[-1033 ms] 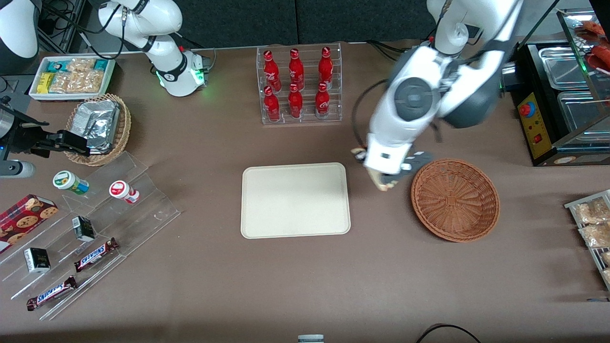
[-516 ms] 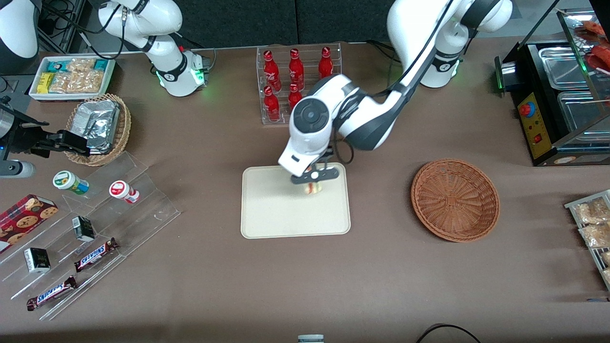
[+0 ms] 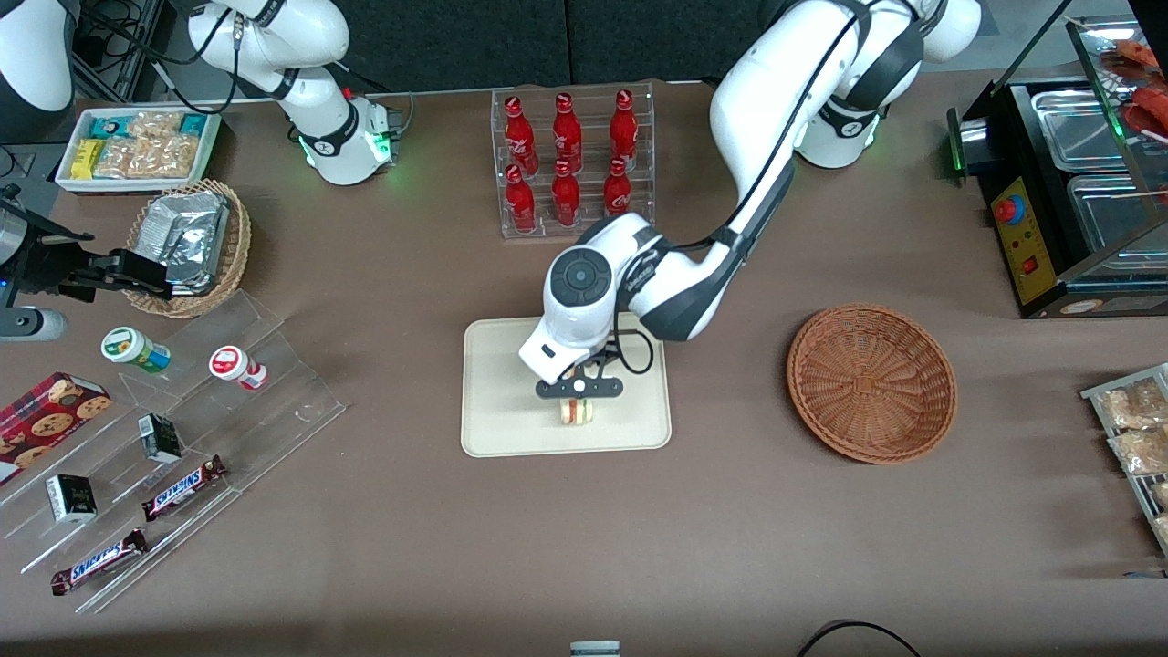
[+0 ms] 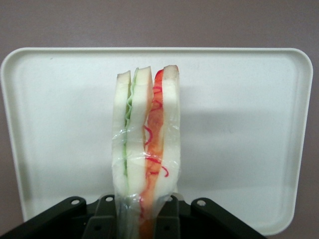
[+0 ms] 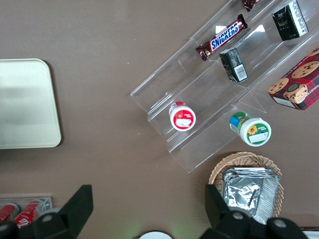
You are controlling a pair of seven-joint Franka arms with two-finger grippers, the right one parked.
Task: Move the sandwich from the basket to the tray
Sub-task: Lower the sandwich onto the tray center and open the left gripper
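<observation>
Claw (image 3: 577,401) is clamping the sandwich (image 3: 576,411) between its fingers (image 4: 167,219), over the tray (image 3: 511,429), toward the tray edge nearer the front camera. Wrist view: sandwich (image 4: 145,149) is standing on edge in clear wrap, green filling on one side, orange-red on the other, bread slices pressed together at the fingers. Tray (image 4: 239,124) is filling most of that view under the sandwich. Cannot tell whether the sandwich is touching the tray surface or hanging just above it.

Left arm is reaching down across the tray's farther edge, its wrist covering that part of the tray. Basket (image 3: 871,383) is sitting on the tabletop (image 3: 730,529) toward the working arm's end, well apart from the tray, nothing in it.

Rack of red bottles (image 3: 570,160) is standing farther from the camera than the tray. Toward the parked arm's end: tan basket with foil packets (image 3: 187,242), white bin of snacks (image 3: 137,146), clear stepped stand (image 3: 182,447) with two small tubs, small boxes and Snickers bars (image 3: 182,486), cookie box (image 3: 46,420) beside it.
</observation>
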